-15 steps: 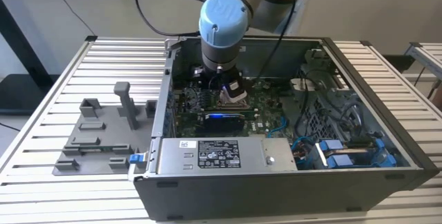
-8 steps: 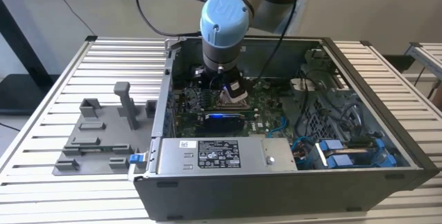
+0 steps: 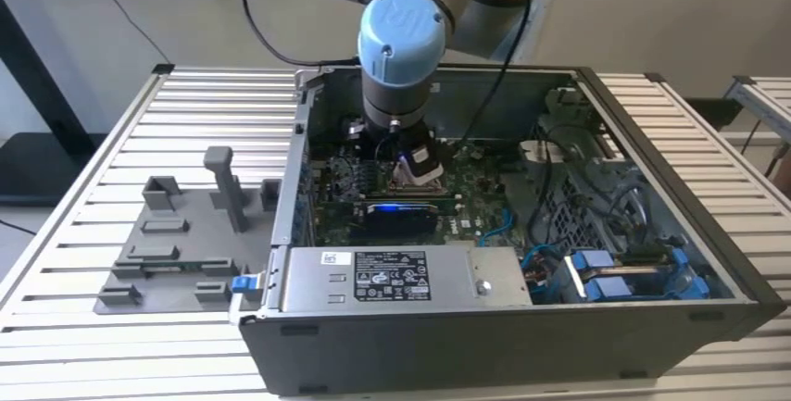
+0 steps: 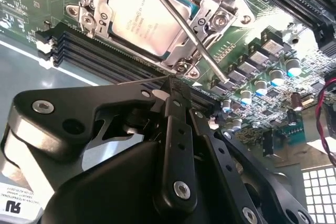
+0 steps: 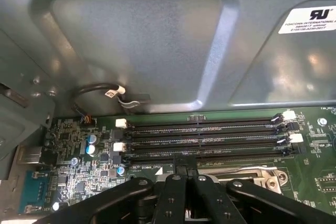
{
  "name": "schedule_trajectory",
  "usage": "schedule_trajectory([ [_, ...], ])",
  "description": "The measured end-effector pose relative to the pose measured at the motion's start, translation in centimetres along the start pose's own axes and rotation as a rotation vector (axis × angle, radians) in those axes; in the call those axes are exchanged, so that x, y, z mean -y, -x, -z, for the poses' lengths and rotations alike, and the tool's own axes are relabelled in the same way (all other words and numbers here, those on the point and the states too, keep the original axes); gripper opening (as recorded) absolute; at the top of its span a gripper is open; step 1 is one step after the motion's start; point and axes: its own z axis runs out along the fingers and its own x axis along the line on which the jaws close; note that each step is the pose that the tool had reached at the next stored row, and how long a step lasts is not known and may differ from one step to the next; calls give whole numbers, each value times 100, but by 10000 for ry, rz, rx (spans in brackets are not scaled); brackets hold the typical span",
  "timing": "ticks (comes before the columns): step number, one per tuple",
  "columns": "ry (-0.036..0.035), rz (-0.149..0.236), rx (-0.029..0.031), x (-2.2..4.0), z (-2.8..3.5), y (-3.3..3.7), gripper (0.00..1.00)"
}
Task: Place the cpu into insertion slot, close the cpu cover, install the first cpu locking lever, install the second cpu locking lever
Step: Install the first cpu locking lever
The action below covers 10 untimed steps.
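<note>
The cpu [image 4: 142, 22], a square silver-tan chip, lies in the insertion slot [image 4: 181, 67] on the green board. The cpu cover [image 4: 223, 1], a silver frame, is down around it. In the second wrist view a thin metal locking lever [image 4: 184, 24] runs slantwise across cover and chip. Its free end reaches the board past the socket corner. My gripper [image 4: 176, 85] is shut with nothing between the black fingers, its tip just off that corner. In the first wrist view the gripper [image 5: 181, 162] hovers at the socket edge [image 5: 257, 174]. In the exterior view the gripper [image 3: 414, 168] reaches down inside the computer case [image 3: 495, 327].
Black memory slots [image 5: 205, 140] run alongside the socket, with capacitors [image 4: 265, 82] and small parts around it. The case's metal wall [image 5: 136, 40] rises close behind the slots. Cables [image 3: 594, 206] and blue drive bays fill the exterior view's right. A grey fixture tray [image 3: 173, 244] sits outside the case.
</note>
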Motion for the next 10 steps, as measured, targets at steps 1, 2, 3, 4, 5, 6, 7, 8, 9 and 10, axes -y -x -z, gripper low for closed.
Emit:
schedule_trajectory([
  [1, 0, 0, 0, 0, 0, -3, 11],
  [2, 0, 1, -1, 1, 1, -6, 11],
  [3, 0, 1, -1, 1, 1, -8, 11],
  [4, -1, 1, -1, 2, 1, -8, 11],
  [5, -2, 2, -2, 2, 1, -8, 11],
  [6, -2, 1, -2, 2, 0, -8, 11],
  [7, -1, 1, -1, 3, -1, -8, 11],
  [8, 0, 0, 0, 3, -4, -7, 11],
  [9, 0, 0, 0, 4, -6, -6, 11],
  [10, 0, 0, 0, 4, -9, -4, 11],
])
